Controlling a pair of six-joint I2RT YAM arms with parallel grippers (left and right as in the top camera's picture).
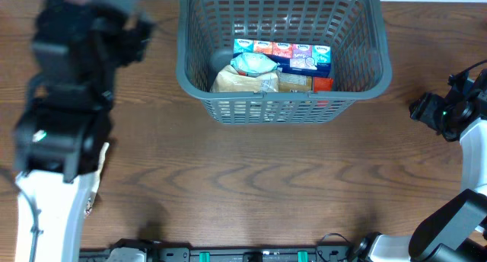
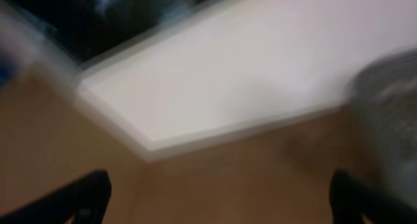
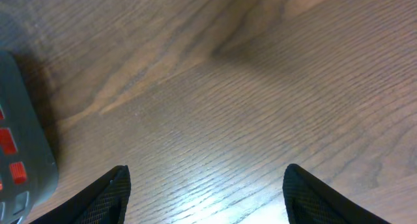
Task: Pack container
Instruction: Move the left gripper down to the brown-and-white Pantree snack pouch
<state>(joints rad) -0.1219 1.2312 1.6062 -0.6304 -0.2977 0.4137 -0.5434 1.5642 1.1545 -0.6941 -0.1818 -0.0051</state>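
Grey slotted basket (image 1: 283, 102) at far centre of table (image 1: 251, 186), snack packets (image 1: 268, 70) inside. Left tool (image 2: 221, 201) spread wide, empty, view blurred. Right tool (image 3: 207, 196) spread wide, empty, beside basket.

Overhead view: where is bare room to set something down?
Bare table in front of the container, between left arm and right arm. Inside, its far part is free; near half crowded with packets and a carton.
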